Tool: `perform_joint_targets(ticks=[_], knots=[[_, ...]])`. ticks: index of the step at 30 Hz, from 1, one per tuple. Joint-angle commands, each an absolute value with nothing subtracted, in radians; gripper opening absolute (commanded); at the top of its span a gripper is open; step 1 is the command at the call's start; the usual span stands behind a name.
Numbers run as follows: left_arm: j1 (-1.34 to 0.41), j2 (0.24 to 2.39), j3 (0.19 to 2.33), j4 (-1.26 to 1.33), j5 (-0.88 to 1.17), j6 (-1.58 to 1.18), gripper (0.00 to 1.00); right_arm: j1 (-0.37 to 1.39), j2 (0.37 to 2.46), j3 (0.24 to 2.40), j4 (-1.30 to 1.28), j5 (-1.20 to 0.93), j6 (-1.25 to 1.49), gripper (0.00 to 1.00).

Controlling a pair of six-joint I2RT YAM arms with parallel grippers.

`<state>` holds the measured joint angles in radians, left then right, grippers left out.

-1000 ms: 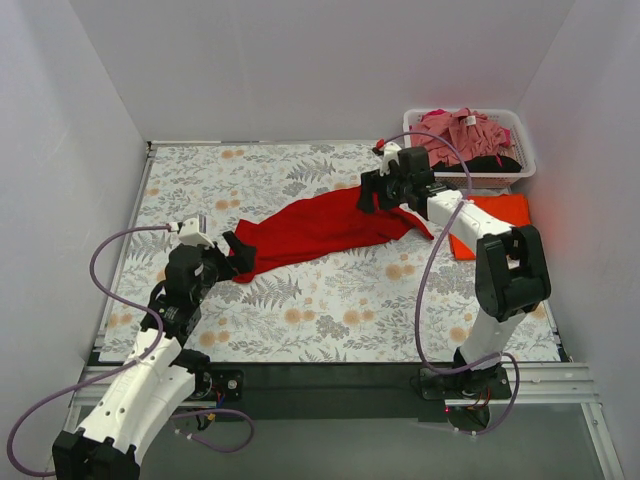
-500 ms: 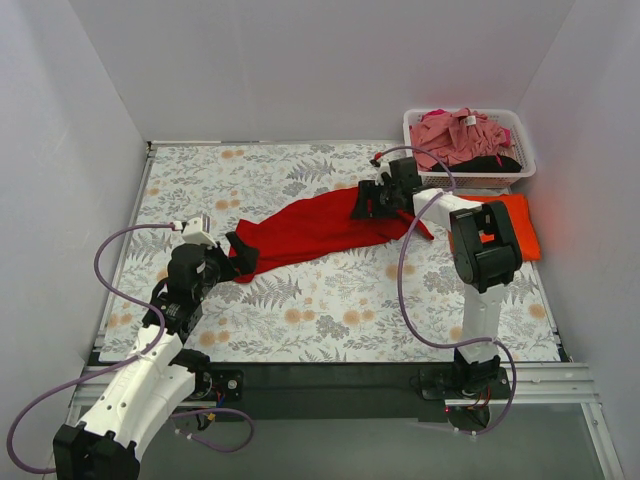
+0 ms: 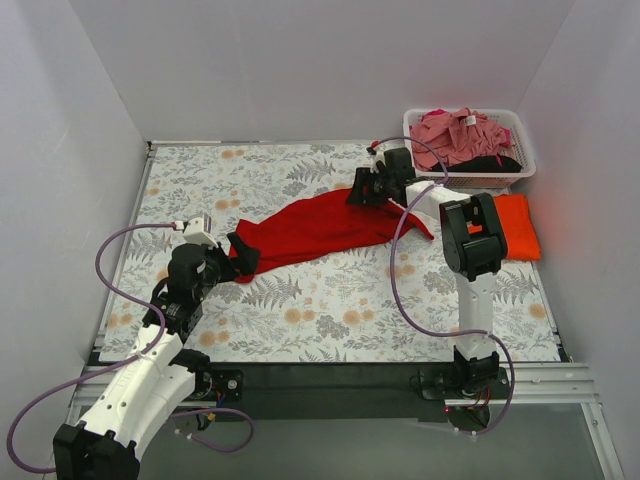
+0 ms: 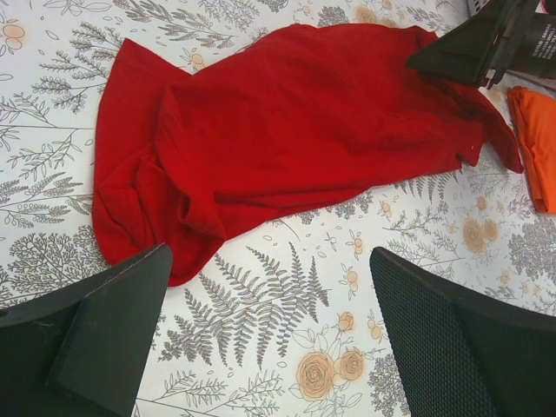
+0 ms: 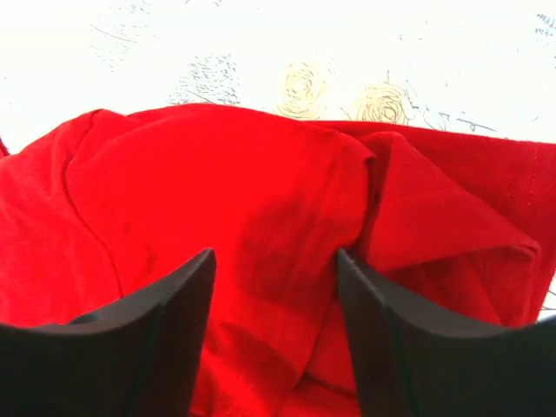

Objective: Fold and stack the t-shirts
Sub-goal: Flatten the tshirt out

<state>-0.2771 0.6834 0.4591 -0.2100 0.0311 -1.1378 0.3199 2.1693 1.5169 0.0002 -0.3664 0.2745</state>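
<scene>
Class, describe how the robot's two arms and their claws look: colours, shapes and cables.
The left arm and the right arm have white shells and chunky black joint housings. A thin lilac cable loops along each. The left claw and the right claw are black, each with two broad wedge-shaped fingers; one left finger shows a fine dotted texture.

left arm (image 3: 180, 290): raised, jaws spread wide | right arm (image 3: 470, 240): stretched forward, jaws parted
</scene>
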Motion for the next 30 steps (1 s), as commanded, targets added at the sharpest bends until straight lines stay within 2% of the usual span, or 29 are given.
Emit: perform_joint_targets(ticks=[1,3,4,6,7,14,24,30], knots=[[-0.275,0.672,0.495,-0.213,0.046,-1.121,0.98,0.316,2.197,1.572,0.029,-0.373,0.284,0.59],[-0.276,0.672,0.495,-0.213,0.046,-1.121,0.98,0.316,2.2,1.577,0.029,-0.385,0.279,0.49],[-0.276,0.669,0.495,-0.213,0.046,-1.12,0.98,0.316,2.197,1.577,0.031,-0.408,0.276,0.33],[-0.276,0.669,0.495,-0.213,0.046,-1.118,0.98,0.321,2.183,1.574,0.029,-0.443,0.267,0.15],[-0.276,0.669,0.495,-0.212,0.045,-1.118,0.98,0.324,2.154,1.566,0.029,-0.457,0.258,0.02],[-0.272,0.664,0.497,-0.218,0.038,-1.118,0.98,0.428,1.876,1.385,0.023,-0.509,0.181,0.01],[-0.264,0.607,0.512,-0.262,-0.072,-1.146,0.98,0.917,1.517,1.051,-0.268,-0.612,0.052,0.01],[-0.261,0.589,0.512,-0.275,-0.123,-1.158,0.98,1.087,1.347,0.896,-0.422,-0.67,0.06,0.01]])
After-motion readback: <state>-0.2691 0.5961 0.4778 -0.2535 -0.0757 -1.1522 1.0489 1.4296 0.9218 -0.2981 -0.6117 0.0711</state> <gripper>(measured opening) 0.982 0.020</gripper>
